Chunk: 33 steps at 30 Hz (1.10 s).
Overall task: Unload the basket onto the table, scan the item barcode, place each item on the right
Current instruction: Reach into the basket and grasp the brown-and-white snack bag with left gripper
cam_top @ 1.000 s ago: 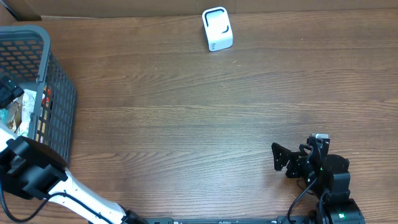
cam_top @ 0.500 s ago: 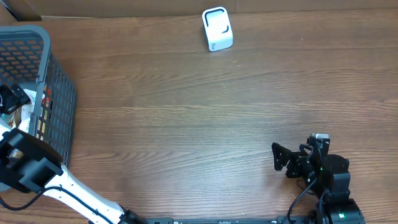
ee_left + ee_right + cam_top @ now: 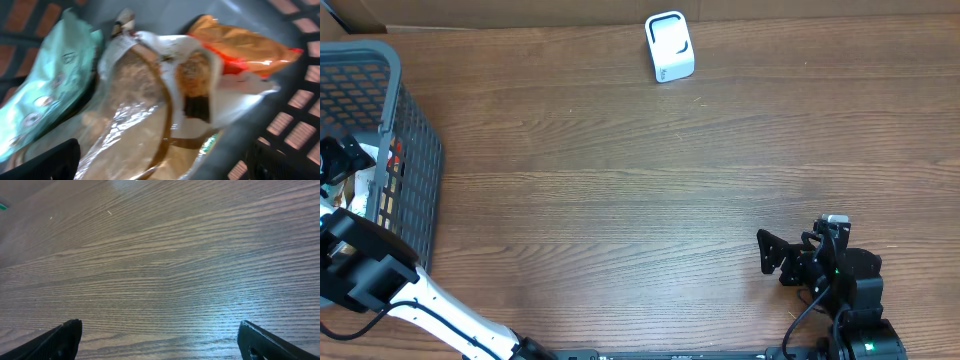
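Inside the grey mesh basket [image 3: 415, 150] at the table's left edge lie several packets. In the left wrist view a clear-wrapped brown and white item [image 3: 145, 100] fills the middle, with a pale green packet [image 3: 45, 85] to its left and an orange packet [image 3: 240, 47] at upper right. My left gripper [image 3: 162, 165] is open just above the clear-wrapped item, one finger on either side, touching nothing; overhead it shows as the left gripper [image 3: 340, 160] low in the basket. The white barcode scanner [image 3: 669, 47] stands at the back. My right gripper [image 3: 775, 255] rests open over bare wood.
The basket's dark mesh wall [image 3: 290, 135] is close to my left gripper's right finger. A cardboard edge [image 3: 520, 12] runs along the back of the table. In the right wrist view, only the wood tabletop [image 3: 160, 255] lies under the right gripper [image 3: 160, 340].
My left arm has shifted a little toward the near side of the basket and lower over the packets. The right arm has not moved.
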### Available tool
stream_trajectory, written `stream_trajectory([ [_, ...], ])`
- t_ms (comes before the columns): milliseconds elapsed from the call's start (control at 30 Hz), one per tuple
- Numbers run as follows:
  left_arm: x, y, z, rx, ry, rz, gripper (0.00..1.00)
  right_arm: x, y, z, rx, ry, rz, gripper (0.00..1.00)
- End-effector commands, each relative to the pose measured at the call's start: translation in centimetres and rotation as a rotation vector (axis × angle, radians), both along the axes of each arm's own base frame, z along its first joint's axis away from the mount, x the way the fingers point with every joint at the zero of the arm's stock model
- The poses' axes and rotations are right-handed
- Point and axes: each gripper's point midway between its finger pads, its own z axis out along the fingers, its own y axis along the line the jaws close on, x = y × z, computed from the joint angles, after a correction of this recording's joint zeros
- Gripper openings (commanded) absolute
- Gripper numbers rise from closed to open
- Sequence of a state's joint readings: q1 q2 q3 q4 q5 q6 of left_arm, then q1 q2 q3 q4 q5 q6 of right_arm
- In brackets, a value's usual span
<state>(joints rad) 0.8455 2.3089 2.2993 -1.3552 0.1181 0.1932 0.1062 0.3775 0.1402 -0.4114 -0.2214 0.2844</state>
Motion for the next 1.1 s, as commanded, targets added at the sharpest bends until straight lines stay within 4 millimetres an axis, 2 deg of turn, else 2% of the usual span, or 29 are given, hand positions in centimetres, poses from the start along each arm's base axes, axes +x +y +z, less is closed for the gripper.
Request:
stream_trajectory([
  [0,0.9,-0.7,-0.5,-0.058,-0.06,-0.083,0.97,0.0,0.1,0.1,-0.001,-0.009,0.002,1.0],
  [100,0.7,-0.8,-1.2,-0.068,-0.049,-0.082,0.95,0.0,0.1,0.1,-0.001,-0.009,0.002,1.0],
  [300,-0.2,-1.4,-3.9,-0.102,-0.001,-0.076,0.88,0.0,0.1,0.1,-0.001,-0.009,0.002,1.0],
  [333,-0.3,-1.5,-4.2,-0.107,0.003,-0.076,0.82,0.0,0.1,0.1,-0.001,-0.009,0.002,1.0],
  [400,-0.3,-1.6,-4.4,-0.111,0.006,-0.075,0.65,0.0,0.1,0.1,-0.001,-0.009,0.002,1.0],
  [500,-0.3,-1.7,-4.3,-0.115,0.001,-0.074,0.44,0.0,0.1,0.1,-0.001,-0.009,0.002,1.0],
  [600,-0.2,-1.7,-4.3,-0.123,-0.004,-0.054,0.26,0.0,0.1,0.1,0.0,-0.009,0.002,1.0],
  [667,-0.1,-1.6,-4.3,-0.124,-0.007,-0.036,0.05,0.0,0.1,0.1,-0.001,-0.009,0.002,1.0],
  [800,0.1,-1.5,-3.8,-0.129,-0.017,0.018,0.04,0.0,0.1,0.1,0.0,-0.008,0.002,1.0],
  [867,0.6,-1.4,-2.9,-0.133,-0.047,0.033,0.04,0.0,0.1,0.1,-0.001,-0.009,0.002,1.0],
  [1067,2.0,-1.0,2.2,-0.119,-0.147,0.103,0.04,0.0,0.1,0.1,0.0,-0.009,0.002,1.0],
])
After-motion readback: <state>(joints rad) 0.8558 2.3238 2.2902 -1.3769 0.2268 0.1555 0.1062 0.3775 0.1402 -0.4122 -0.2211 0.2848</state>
